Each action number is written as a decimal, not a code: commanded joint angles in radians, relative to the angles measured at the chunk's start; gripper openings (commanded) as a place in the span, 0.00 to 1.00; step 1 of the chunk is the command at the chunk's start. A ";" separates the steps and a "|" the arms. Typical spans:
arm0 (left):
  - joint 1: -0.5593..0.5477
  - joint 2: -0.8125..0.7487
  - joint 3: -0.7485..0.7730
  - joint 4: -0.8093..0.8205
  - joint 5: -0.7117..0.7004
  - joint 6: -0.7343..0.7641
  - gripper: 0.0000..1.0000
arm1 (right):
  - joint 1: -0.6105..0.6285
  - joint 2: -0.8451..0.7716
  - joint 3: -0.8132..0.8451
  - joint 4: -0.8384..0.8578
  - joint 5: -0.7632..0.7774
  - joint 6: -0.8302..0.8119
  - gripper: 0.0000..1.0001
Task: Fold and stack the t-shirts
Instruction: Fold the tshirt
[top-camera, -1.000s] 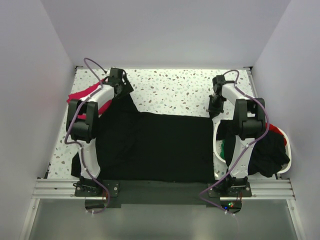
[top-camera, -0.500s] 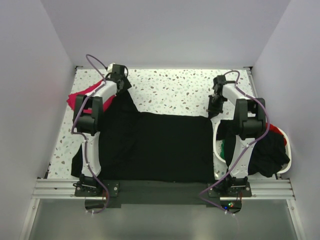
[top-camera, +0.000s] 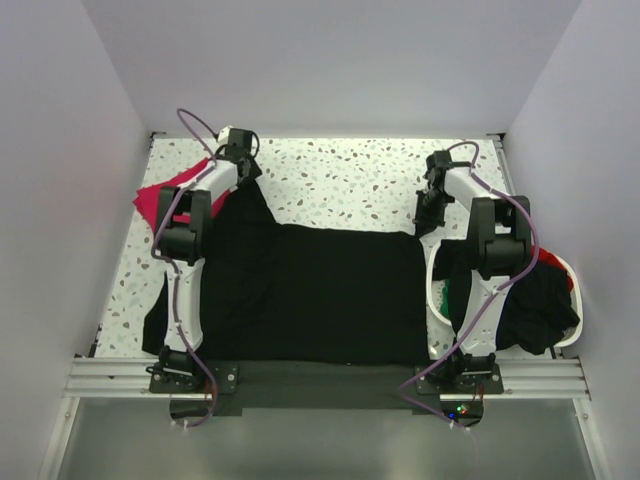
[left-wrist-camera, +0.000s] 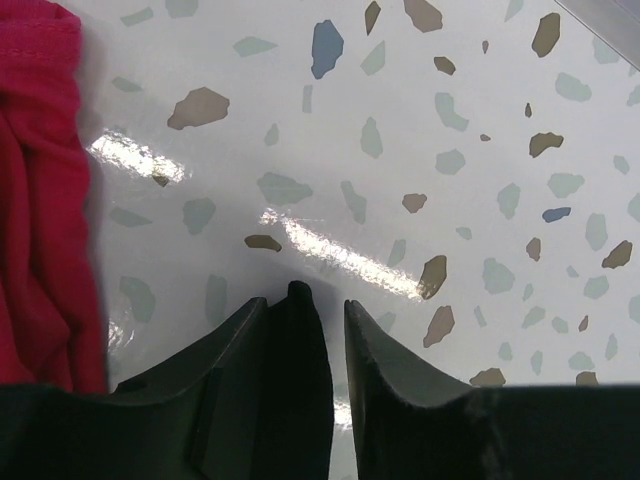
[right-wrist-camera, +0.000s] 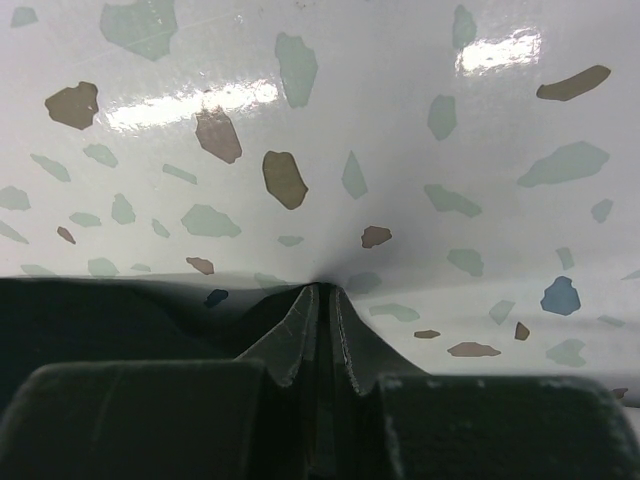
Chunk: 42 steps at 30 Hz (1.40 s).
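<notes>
The table (top-camera: 350, 180) is glossy speckled terrazzo-look with glare streaks all over. The black t-shirt (top-camera: 330, 290) is matt soft cloth, and the pink shirt (top-camera: 150, 200) is the same. The basket (top-camera: 431, 300) looks like smooth white plastic.

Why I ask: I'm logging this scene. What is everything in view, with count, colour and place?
black t-shirt: one, black, spread flat mid-table.
pink t-shirt: one, magenta-pink, table's far left corner.
basket: one, white, at the table's right edge.
clothes pile: count unclear, black with red and green, in the basket.
table: one, white speckled, ahead of the arms.
left gripper: one, black, slightly open, by the pink t-shirt.
right gripper: one, black, shut on the black t-shirt's far right corner.
</notes>
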 joint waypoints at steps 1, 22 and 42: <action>0.002 0.011 0.045 0.025 -0.025 0.015 0.39 | 0.005 0.008 0.004 -0.010 -0.026 -0.006 0.03; 0.027 -0.180 -0.033 0.022 -0.038 0.018 0.00 | 0.007 -0.018 0.139 -0.104 -0.046 -0.001 0.00; 0.084 -0.941 -0.703 -0.096 -0.015 0.029 0.00 | 0.030 -0.277 -0.114 -0.126 -0.113 -0.021 0.00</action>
